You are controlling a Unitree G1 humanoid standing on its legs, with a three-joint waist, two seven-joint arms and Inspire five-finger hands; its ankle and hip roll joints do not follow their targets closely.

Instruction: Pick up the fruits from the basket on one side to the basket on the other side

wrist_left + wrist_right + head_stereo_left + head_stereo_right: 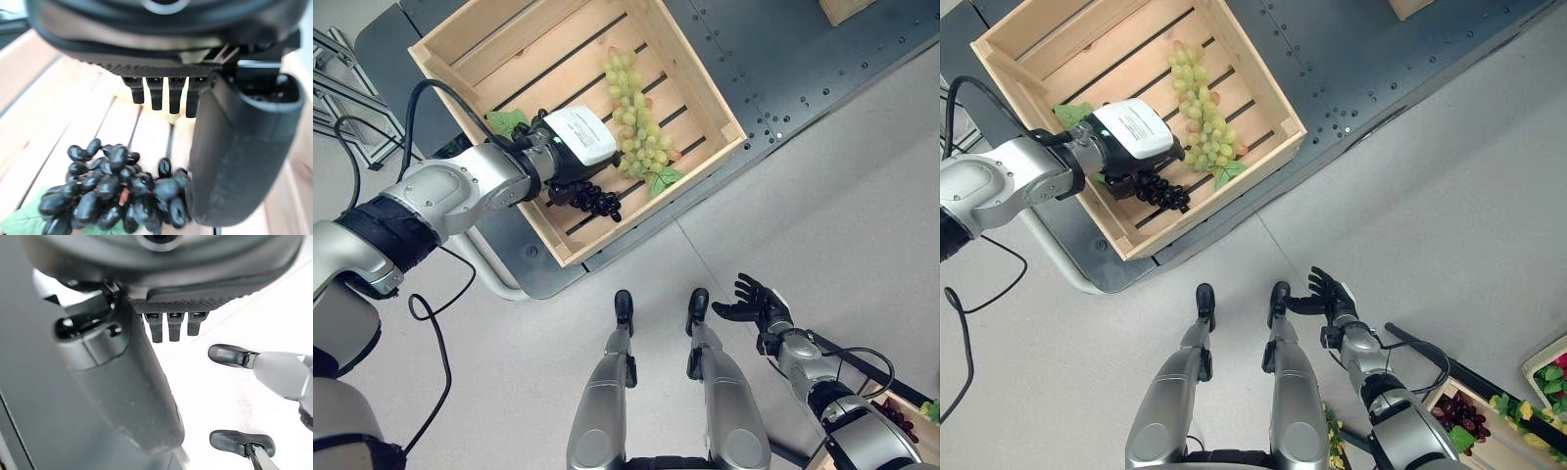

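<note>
Grey floor runs under a dark platform carrying a wooden crate (695, 73). At the crate's near-left corner the left hand (570, 157) hangs with fingers relaxed, nothing gripped, just above a dark grape bunch (595, 200) lying on the slats. Green grapes (636, 127) lie mid-crate. Over bare floor, the right hand (751, 302) is spread, empty.
</note>
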